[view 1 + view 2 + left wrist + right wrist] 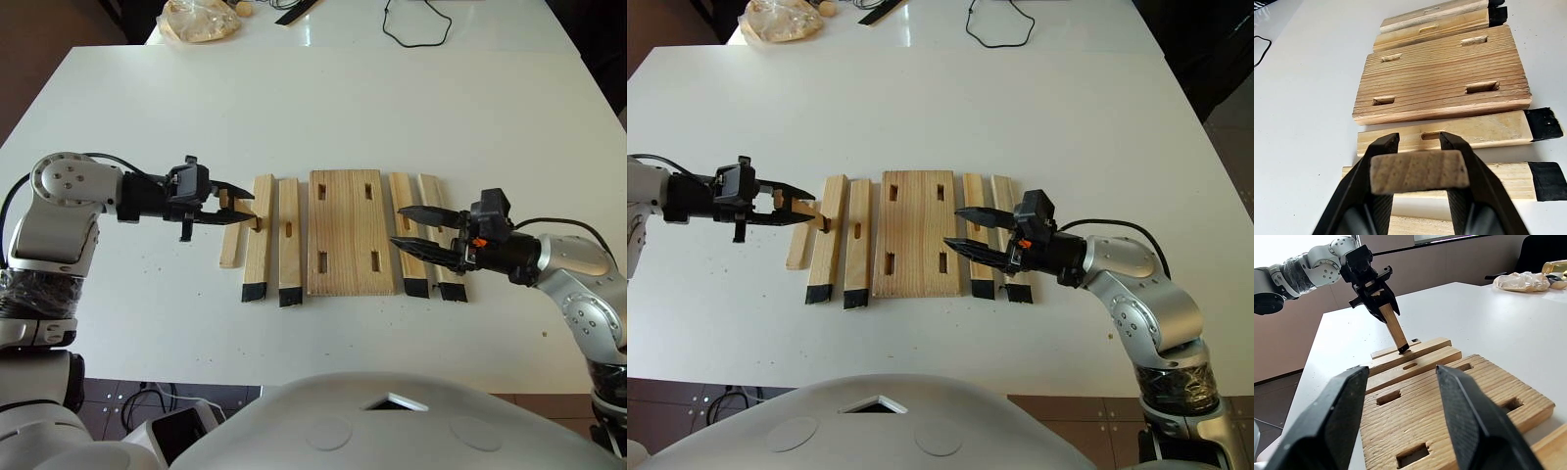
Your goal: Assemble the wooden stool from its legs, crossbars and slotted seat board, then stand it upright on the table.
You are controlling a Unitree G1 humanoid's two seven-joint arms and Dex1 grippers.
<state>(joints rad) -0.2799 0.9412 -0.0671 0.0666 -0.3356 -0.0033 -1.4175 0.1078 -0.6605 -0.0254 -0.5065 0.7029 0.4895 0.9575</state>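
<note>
The slotted seat board [348, 232] lies flat mid-table. Two black-tipped legs [259, 235] lie side by side to its left and two more legs [407, 235] to its right. My left gripper [231, 207] is shut on a short crossbar [1393, 325], which is tilted with its lower end at the slot of the outer left leg. The crossbar's cut end [1418, 171] sits between the fingers. A second crossbar [229, 250] lies flat beside that leg. My right gripper [407, 225] hovers open over the right legs and the board's edge, holding nothing.
At the table's far edge sit a plastic bag [201, 20] and a black cable [416, 29]. White tabletop [372, 117] spreads wide behind the parts, and a narrower strip runs in front of them.
</note>
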